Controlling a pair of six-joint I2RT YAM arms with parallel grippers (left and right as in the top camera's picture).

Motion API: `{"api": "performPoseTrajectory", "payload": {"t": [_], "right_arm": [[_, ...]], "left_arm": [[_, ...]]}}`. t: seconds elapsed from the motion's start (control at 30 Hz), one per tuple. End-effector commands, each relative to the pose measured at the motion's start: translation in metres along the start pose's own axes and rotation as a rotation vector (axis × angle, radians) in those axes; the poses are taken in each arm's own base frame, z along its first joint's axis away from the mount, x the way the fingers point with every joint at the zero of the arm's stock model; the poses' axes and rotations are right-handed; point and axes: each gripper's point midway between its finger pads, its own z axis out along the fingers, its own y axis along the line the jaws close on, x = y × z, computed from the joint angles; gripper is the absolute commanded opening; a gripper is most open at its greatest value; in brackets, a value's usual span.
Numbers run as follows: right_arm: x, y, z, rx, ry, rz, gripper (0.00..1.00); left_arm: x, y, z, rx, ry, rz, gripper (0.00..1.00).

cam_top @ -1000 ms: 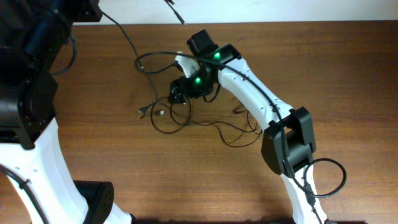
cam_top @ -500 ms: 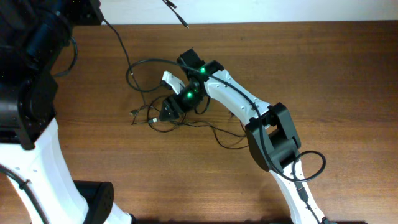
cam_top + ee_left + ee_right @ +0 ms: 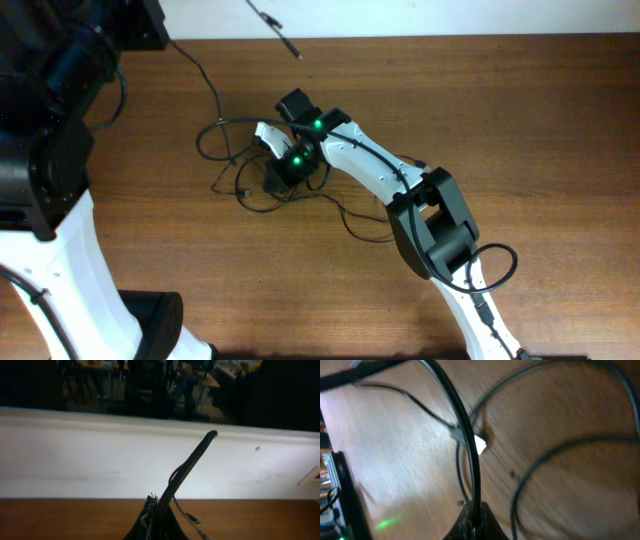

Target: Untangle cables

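Right gripper [image 3: 474,519]: just clamped onto one of the cables [image 3: 473,455], mid-table.
Left gripper [image 3: 158,511]: clenched on another.
Meaning: pulling apart can start.

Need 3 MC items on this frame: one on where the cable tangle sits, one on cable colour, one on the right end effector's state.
1. Seen from overhead, where on the table do the cables lie?
A left of centre
B far right corner
C beside the right arm's base
2. Cable colour?
A white
B black
C red
3. Right end effector?
A wide open
B shut on a cable
C out of view
Key: 1 A, the loops lie left of centre, by the right end effector. 2 B, every cord looks black on the brown wood. 3 B, the right wrist view shows it closed on a cord.
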Motion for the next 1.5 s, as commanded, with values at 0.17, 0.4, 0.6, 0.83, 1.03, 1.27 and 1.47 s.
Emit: {"api": "performPoseTrajectory", "payload": {"t": [0.17, 0.4, 0.6, 0.83, 1.03, 1.27, 1.47], "right_arm": [[0.023, -0.079, -0.165, 0.273, -0.1, 0.361, 0.04], [0.088, -0.138, -0.206, 0.422, -0.003, 0.678, 0.04], [0.089, -0.137, -0.203, 0.424, 0.005, 0.678, 0.04], [0.101, -0.146, -0.206, 0.498, 0.025, 0.734, 0.04], [0.113, -0.147, -0.198, 0.494, 0.062, 0.753, 0.04], [0.114, -0.147, -0.197, 0.492, 0.068, 0.756, 0.04], [0.117, -0.145, -0.197, 0.491, 0.079, 0.761, 0.04]], "left_arm": [[0.03, 0.051, 0.031, -0.255, 0.109, -0.007, 0.0], [0.005, 0.099, 0.044, -0.381, 0.01, 0.001, 0.0], [-0.038, 0.142, 0.025, -0.486, -0.152, 0.037, 0.0], [-0.052, 0.227, -0.02, -0.688, -0.217, 0.005, 0.0], [-0.047, 0.254, -0.038, -0.756, -0.186, 0.03, 0.0], [0.057, 0.307, -0.063, -0.9, 0.171, -0.208, 0.0], [0.141, 0.329, -0.09, -1.03, 0.419, -0.506, 0.0]]}}
